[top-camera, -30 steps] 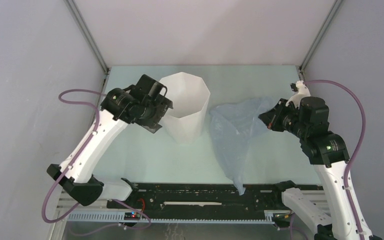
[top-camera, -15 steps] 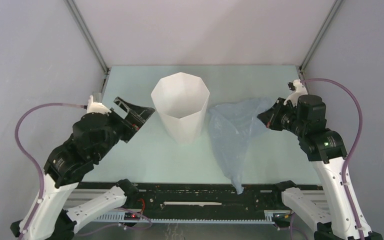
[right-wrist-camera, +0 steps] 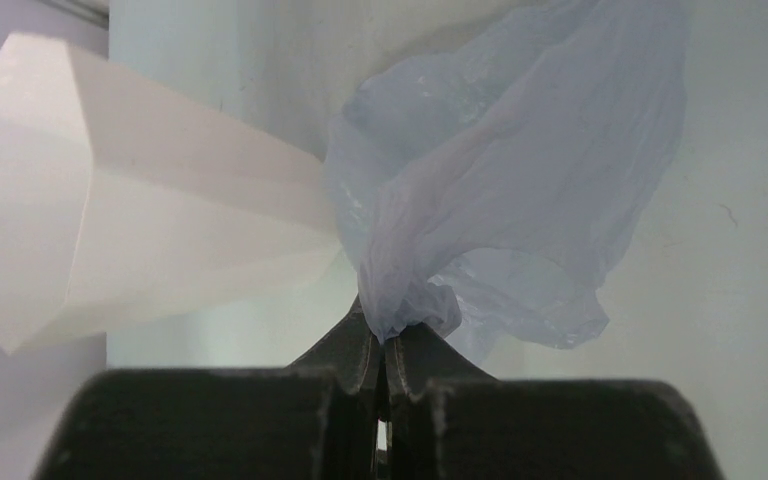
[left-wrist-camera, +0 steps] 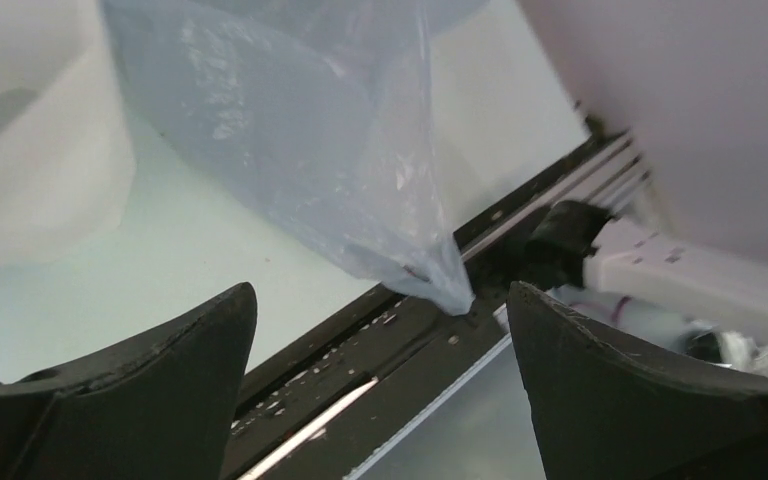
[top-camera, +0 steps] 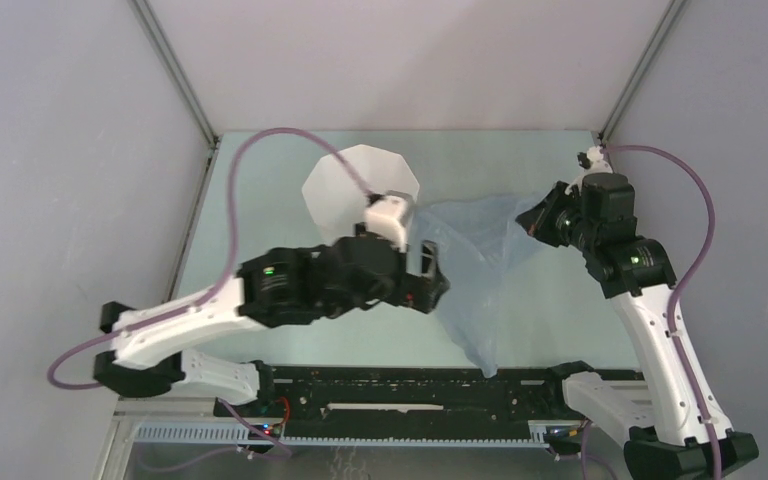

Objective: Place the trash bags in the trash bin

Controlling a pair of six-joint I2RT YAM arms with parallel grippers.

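My right gripper [right-wrist-camera: 385, 345] clamps the pale blue trash bag [top-camera: 472, 265] corner; left gripper [left-wrist-camera: 380, 330] spread wide, empty, bag tail just ahead. Bag not yet in trash bin [top-camera: 332, 195].

Pale green table [top-camera: 270, 210] (black rail [top-camera: 400, 385] along near edge)

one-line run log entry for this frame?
left gripper open, facing trash bag tip, no contact | right gripper shut on trash bag | trash bin upright, bag outside
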